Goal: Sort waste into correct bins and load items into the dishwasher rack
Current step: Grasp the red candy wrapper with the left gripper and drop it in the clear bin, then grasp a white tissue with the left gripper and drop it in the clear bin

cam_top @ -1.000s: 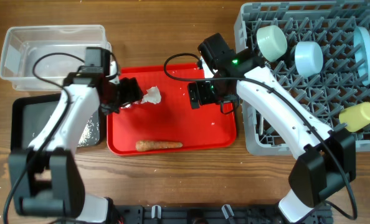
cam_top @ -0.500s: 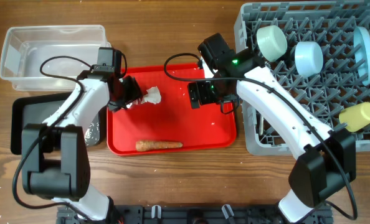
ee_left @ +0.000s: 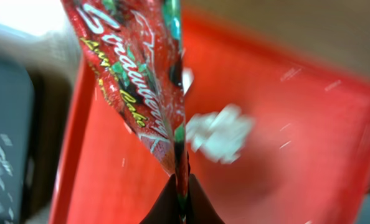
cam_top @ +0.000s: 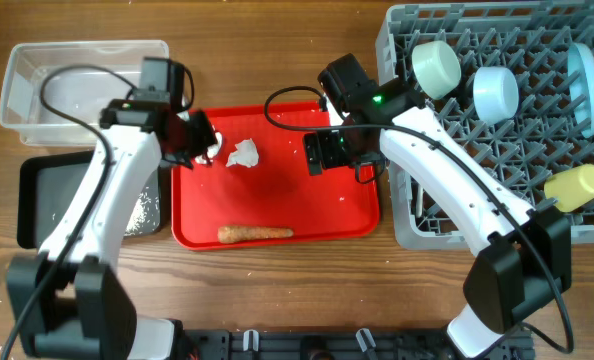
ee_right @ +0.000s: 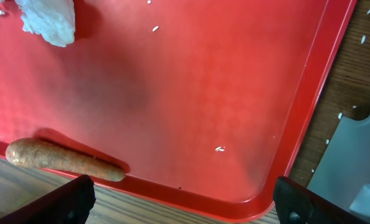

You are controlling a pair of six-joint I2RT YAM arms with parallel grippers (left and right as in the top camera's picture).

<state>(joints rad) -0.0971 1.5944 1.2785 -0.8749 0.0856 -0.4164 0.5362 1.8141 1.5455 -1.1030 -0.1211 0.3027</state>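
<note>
My left gripper (ee_left: 182, 199) is shut on the lower tip of the red-and-white snack wrapper (ee_left: 138, 81), which hangs lifted above the left side of the red serving tray (cam_top: 307, 215). From overhead, the left gripper (cam_top: 202, 140) is at the tray's back left corner. The white paper ball (cam_top: 242, 154) lies just to its right on the tray. Along the tray's front edge lies the carrot-like stick (cam_top: 255, 233). The right gripper (ee_right: 184, 202) stands open and empty above the tray's right half. A few rice grains (ee_right: 219, 149) dot the tray.
The clear tub (cam_top: 37, 90) stands at the back left, with the black tray (cam_top: 37, 200) holding rice grains in front of it. The grey rack (cam_top: 497, 150) on the right holds a green bowl (cam_top: 437, 65), a blue bowl (cam_top: 495, 92), a blue plate (cam_top: 584, 85) and a yellow cup (cam_top: 575, 187).
The left gripper has shut on the wrapper and lifted it off the tray, away from the paper ball. The right arm has not moved.
</note>
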